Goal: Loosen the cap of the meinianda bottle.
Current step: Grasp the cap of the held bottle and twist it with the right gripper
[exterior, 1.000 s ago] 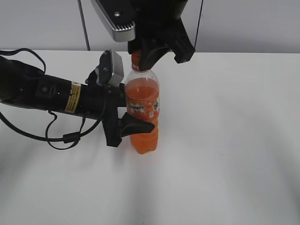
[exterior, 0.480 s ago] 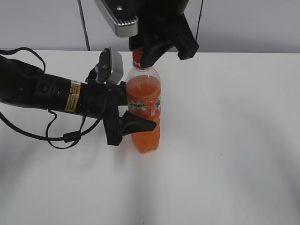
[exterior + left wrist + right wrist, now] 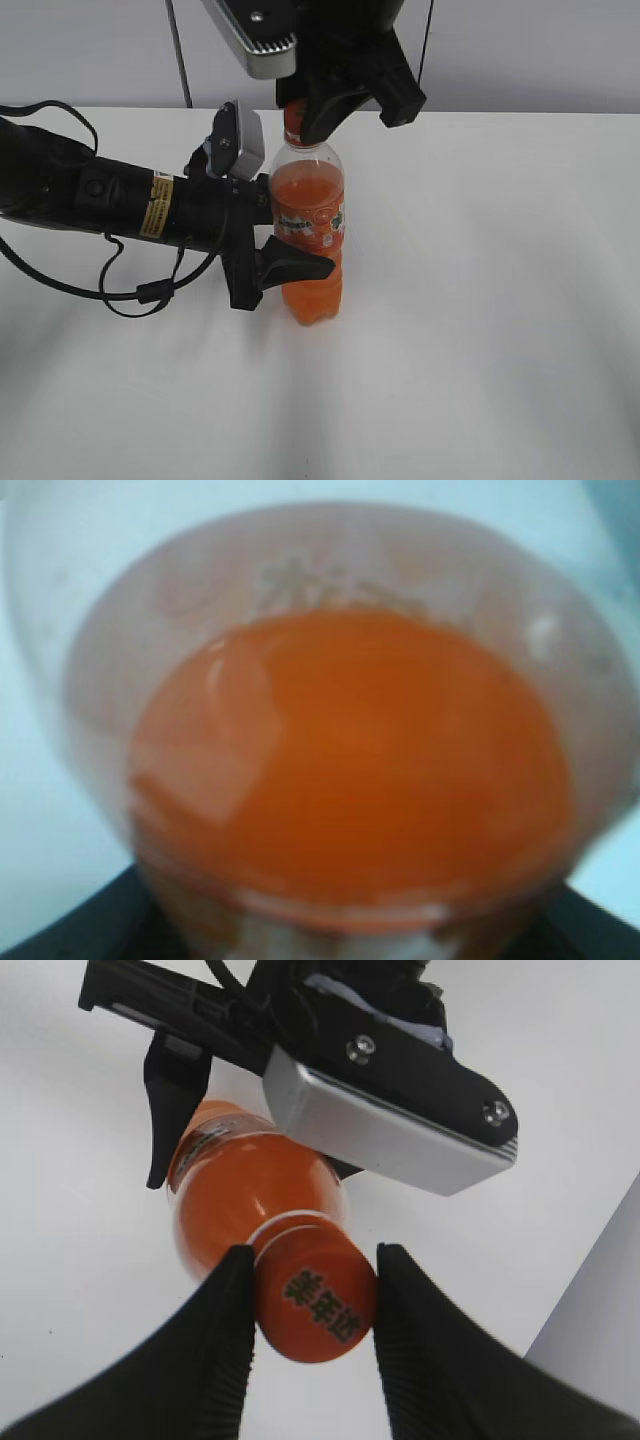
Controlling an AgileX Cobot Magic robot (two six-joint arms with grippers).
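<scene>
The meinianda bottle (image 3: 310,215), clear with orange drink and a label round its middle, is held upright just above the white table (image 3: 480,300). My left gripper (image 3: 303,252) comes in from the left and is shut on the bottle's labelled body; one black finger (image 3: 295,266) crosses its front. In the left wrist view the bottle (image 3: 350,750) fills the picture, blurred. My right gripper (image 3: 315,1295) comes down from above, and its ribbed fingers (image 3: 225,1335) press both sides of the orange cap (image 3: 315,1305). In the exterior view the cap (image 3: 293,117) shows between the right gripper's (image 3: 298,116) black fingers.
The left arm (image 3: 110,195) lies low over the table with a looped cable (image 3: 140,292) beneath it. Its silver wrist camera housing (image 3: 390,1125) sits close beside the bottle's shoulder. A wall rises behind the table's far edge (image 3: 520,112).
The right gripper has turned a little on the cap, and the bottle with the left arm has shifted slightly to the right. Over the last half second almost nothing moves.
</scene>
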